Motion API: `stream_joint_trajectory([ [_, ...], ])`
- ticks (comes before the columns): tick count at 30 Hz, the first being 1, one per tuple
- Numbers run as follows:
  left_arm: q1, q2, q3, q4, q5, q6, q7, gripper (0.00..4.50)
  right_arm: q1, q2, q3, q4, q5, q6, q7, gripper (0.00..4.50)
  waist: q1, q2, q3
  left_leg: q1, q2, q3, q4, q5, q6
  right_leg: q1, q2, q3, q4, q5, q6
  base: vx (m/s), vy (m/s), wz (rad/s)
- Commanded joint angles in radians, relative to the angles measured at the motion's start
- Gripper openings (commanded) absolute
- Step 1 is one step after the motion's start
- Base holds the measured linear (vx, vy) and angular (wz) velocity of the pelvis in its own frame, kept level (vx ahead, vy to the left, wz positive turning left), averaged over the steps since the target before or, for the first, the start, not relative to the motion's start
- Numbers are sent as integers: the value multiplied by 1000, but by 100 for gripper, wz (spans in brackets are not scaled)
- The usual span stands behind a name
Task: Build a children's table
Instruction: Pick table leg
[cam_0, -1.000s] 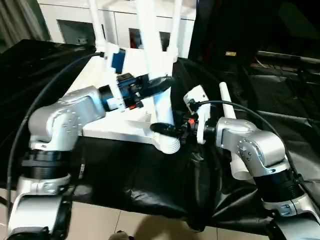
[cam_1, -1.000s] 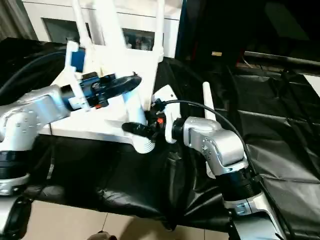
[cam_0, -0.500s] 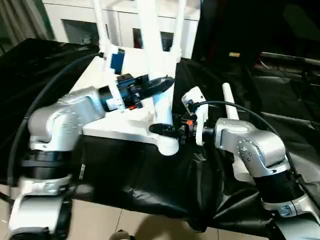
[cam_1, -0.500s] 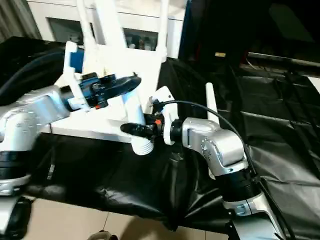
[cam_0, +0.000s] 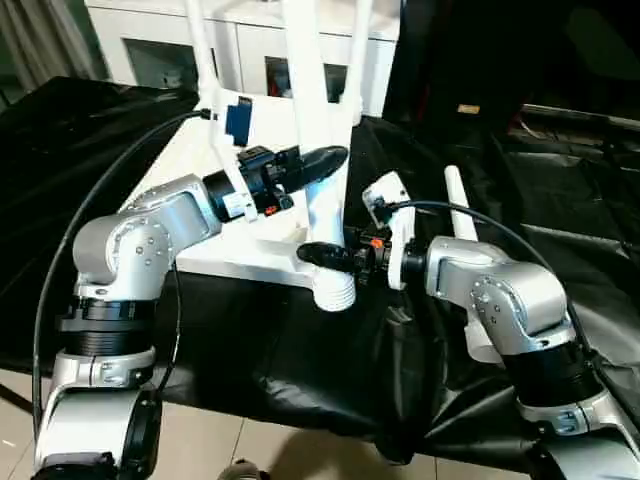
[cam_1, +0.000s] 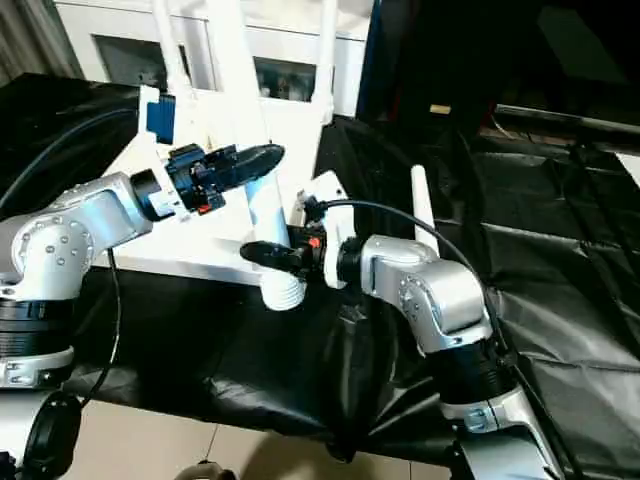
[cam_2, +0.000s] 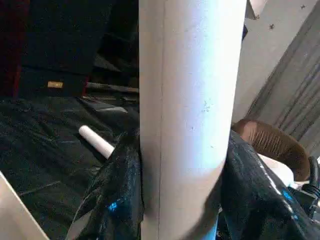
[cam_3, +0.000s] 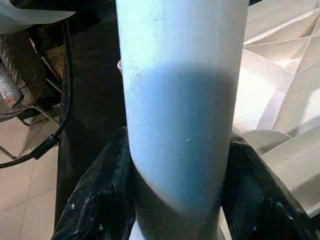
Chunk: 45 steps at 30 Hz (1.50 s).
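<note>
The white tabletop (cam_0: 240, 262) lies underside up on a black-covered bench. Two legs (cam_0: 200, 50) (cam_0: 357, 50) stand in its far corners. A third leg (cam_0: 322, 205) stands at the near right corner socket (cam_0: 336, 290), and both grippers hold it. My left gripper (cam_0: 328, 158) is shut on its middle; in the left wrist view the black fingers (cam_2: 120, 200) press on either side of the tube (cam_2: 185, 100). My right gripper (cam_0: 312, 253) is shut on it lower down, just above the socket, its fingers (cam_3: 100, 200) hugging the tube (cam_3: 180, 100). A fourth leg (cam_0: 457, 205) lies loose to the right.
A white glass-door cabinet (cam_0: 160, 40) stands behind the bench. Crumpled black sheeting (cam_0: 560, 200) covers the bench to the right and hangs over the front edge above a tiled floor (cam_0: 230, 450). Cables loop over both forearms.
My right gripper's fingers have closed in on the lower part of the leg. The left arm has shifted slightly while keeping its hold; the view has also moved a little.
</note>
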Motion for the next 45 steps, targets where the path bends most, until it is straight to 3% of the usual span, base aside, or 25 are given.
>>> stream_joint_trajectory([
  [1,-3,0,1,-22,-33,17,-5,179,0,-10,-36,4,-11,-14,-25,188,1,19,-81,16,40,-15,-64,-104,-54,53,-73,44,-63,88,-224,0,0,0],
  [3,-12,6,5,-21,-39,23,-14,179,-6,-6,-43,13,-18,-42,-28,188,1,19,-82,16,40,-15,-63,-101,-54,54,-74,44,-63,95,-225,0,0,0],
  [5,-20,23,-4,-27,-43,36,-45,179,-17,-7,-60,23,2,-25,-16,244,0,20,-82,16,40,-16,-63,-96,-52,54,-74,44,-62,102,-226,0,0,0],
  [10,-23,36,-18,-38,-42,49,-78,179,-32,-35,-53,29,10,0,15,299,-1,22,-81,17,40,-15,-64,-111,-54,53,-72,43,-64,84,-226,0,0,0],
  [17,-31,51,-61,-45,-22,47,-106,179,-51,-75,-19,37,26,45,83,303,1,19,-82,15,39,-15,-62,-100,-45,57,-73,44,-63,97,-232,0,0,0],
  [28,-54,58,-102,-16,44,8,-93,179,-68,-61,3,37,20,60,89,303,2,22,-83,17,40,-15,-61,-87,-47,55,-73,43,-61,112,-237,0,0,0],
  [45,-72,44,-94,8,69,-16,-84,179,-50,-24,21,45,-7,72,43,303,2,24,-83,16,40,-16,-62,-97,-58,56,-74,43,-60,116,-239,0,0,0],
])
